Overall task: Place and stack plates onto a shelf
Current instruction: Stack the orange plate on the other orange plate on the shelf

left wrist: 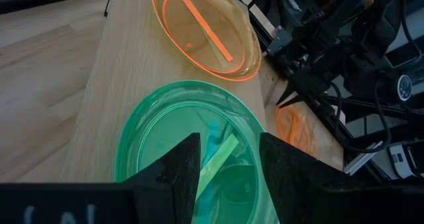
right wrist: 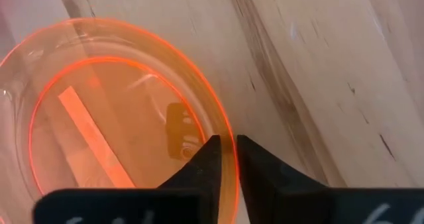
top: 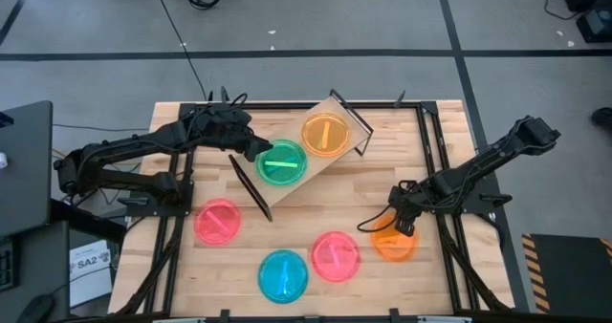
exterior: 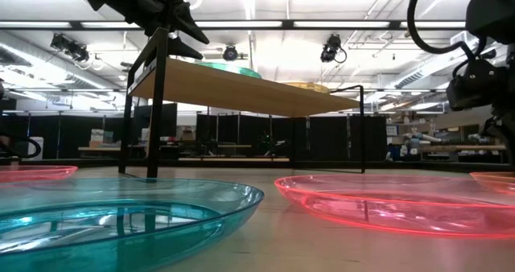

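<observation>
The shelf, a light board on black wire legs, stands askew at the table's middle. On it lie a green plate and an orange plate. My left gripper hangs open just over the green plate's left part, and the plate shows between its fingers. A second orange plate lies flat on the table near the right edge. My right gripper points steeply down at its far rim and is shut on it. My right gripper pinches the rim of the orange plate on the table, at the plate's far side. One finger is inside the rim and one outside. The fingers come from above, pointing steeply down. The plate lies flat on the tabletop.
Two pink plates and a blue plate lie on the near half of the table. Black frame rails run along the table's sides. The shelf's wire leg sticks out at its left end.
</observation>
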